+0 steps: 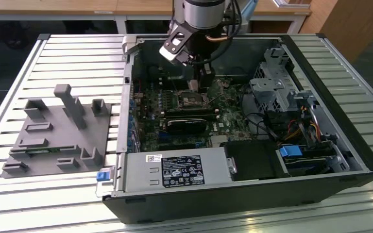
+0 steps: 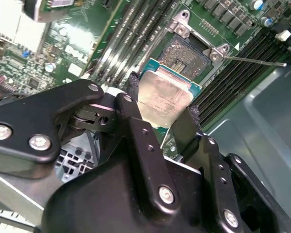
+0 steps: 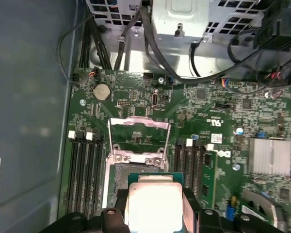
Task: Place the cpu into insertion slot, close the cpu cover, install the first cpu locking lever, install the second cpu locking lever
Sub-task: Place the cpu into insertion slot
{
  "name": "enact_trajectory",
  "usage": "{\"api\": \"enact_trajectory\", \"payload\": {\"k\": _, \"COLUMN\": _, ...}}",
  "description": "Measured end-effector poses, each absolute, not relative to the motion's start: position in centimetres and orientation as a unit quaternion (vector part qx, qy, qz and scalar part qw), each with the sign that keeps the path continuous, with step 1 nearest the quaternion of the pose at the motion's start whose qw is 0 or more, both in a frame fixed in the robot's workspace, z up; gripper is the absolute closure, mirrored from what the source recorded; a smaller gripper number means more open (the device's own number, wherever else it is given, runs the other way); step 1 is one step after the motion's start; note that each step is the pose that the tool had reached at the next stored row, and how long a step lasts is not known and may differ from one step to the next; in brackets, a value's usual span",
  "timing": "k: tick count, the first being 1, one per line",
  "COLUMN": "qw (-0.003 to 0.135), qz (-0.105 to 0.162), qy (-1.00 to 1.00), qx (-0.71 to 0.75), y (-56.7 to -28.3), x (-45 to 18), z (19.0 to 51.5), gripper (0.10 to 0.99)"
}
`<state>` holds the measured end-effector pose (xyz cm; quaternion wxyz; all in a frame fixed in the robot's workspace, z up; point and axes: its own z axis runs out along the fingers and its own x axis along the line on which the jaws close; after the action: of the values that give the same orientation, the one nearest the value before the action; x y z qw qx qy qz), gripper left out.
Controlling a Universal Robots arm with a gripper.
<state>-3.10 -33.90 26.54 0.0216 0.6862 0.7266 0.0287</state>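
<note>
The cpu point(image 2: 165, 100) sits clamped between the gripper's point(image 2: 162, 103) black fingers point(image 2: 134, 116), held clear of the bare insertion slot point(image 2: 186, 56). The first wrist view adds the cpu cover point(image 3: 138, 138), standing open. In the exterior view the gripper hangs at the slot's twelve o'clock, inside the computer case point(image 1: 238, 200).

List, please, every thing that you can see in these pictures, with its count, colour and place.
cpu: one, silvery-tan, held near the insertion slot.
insertion slot: one, dark, empty, on the green board.
cpu cover: one, silver, swung open at the slot's edge.
locking levers: two, thin silver rods, at the slot's corners.
memory slots: several, black, beside the slot.
computer case: one, black, open, on the table.
table: one, pale, slatted.
fixture: one, grey, at the exterior view's left of the case.
arm: one, silver and black; jaws shut on the cpu.
</note>
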Motion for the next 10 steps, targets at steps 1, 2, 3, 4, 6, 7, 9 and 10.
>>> {"api": "enact_trajectory", "payload": {"k": 1, "qw": 0.022, "qz": 0.029, "qy": 0.725, "qx": 0.687, "y": -33.8, "x": -3.1, "z": 26.4, "gripper": 0.561}}
{"api": "enact_trajectory", "payload": {"k": 2, "qw": 0.022, "qz": 0.029, "qy": 0.725, "qx": 0.688, "y": -33.6, "x": -3.1, "z": 26.2, "gripper": 0.561}}
{"api": "enact_trajectory", "payload": {"k": 3, "qw": 0.022, "qz": 0.029, "qy": 0.724, "qx": 0.689, "y": -33.5, "x": -3.1, "z": 26.1, "gripper": 0.561}}
{"api": "enact_trajectory", "payload": {"k": 4, "qw": 0.022, "qz": 0.029, "qy": 0.724, "qx": 0.689, "y": -33.5, "x": -3.1, "z": 25.9, "gripper": 0.561}}
{"api": "enact_trajectory", "payload": {"k": 6, "qw": 0.022, "qz": 0.028, "qy": 0.724, "qx": 0.689, "y": -33.3, "x": -3.1, "z": 25.6, "gripper": 0.561}}
{"api": "enact_trajectory", "payload": {"k": 7, "qw": 0.022, "qz": 0.028, "qy": 0.724, "qx": 0.689, "y": -33.3, "x": -3.1, "z": 25.4, "gripper": 0.561}}
{"api": "enact_trajectory", "payload": {"k": 9, "qw": 0.023, "qz": 0.027, "qy": 0.724, "qx": 0.689, "y": -33.2, "x": -3.1, "z": 25.1, "gripper": 0.561}}
{"api": "enact_trajectory", "payload": {"k": 10, "qw": 0.024, "qz": 0.026, "qy": 0.724, "qx": 0.689, "y": -33.2, "x": -3.1, "z": 25.0, "gripper": 0.561}}
